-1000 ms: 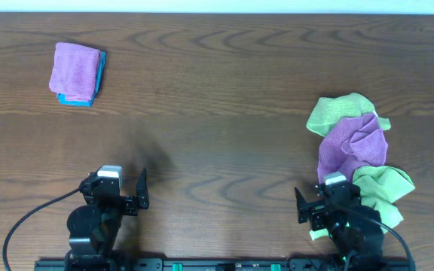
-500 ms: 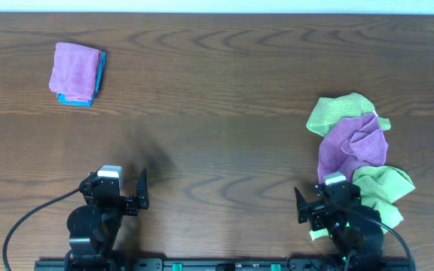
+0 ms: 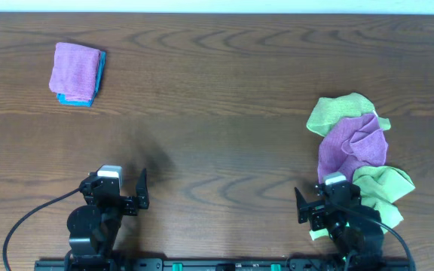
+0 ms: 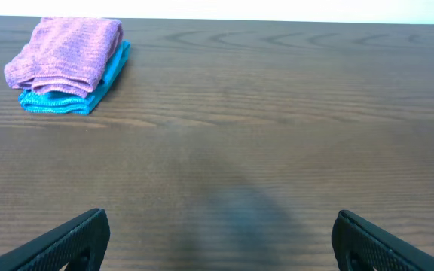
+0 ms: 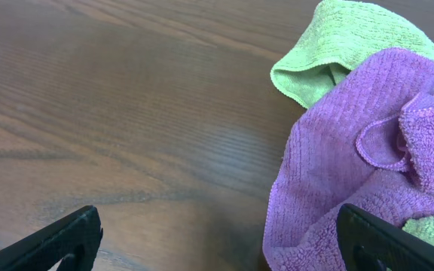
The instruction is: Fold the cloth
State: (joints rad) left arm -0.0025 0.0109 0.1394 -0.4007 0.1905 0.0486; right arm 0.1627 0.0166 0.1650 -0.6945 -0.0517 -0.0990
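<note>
A heap of crumpled cloths lies at the right of the table: a purple cloth (image 3: 353, 144) between a green cloth (image 3: 339, 111) behind it and another green cloth (image 3: 383, 188) in front. In the right wrist view the purple cloth (image 5: 353, 173) lies ahead to the right, partly between the fingers, with green cloth (image 5: 353, 45) beyond. My right gripper (image 5: 217, 252) is open and empty, low by the near edge (image 3: 321, 213). My left gripper (image 4: 217, 245) is open and empty over bare wood (image 3: 126, 197).
A folded stack, a pink-purple cloth (image 3: 75, 68) on a blue cloth (image 3: 89, 98), sits at the far left; it also shows in the left wrist view (image 4: 66, 60). The brown wooden table (image 3: 217, 90) spreads between the stack and the heap.
</note>
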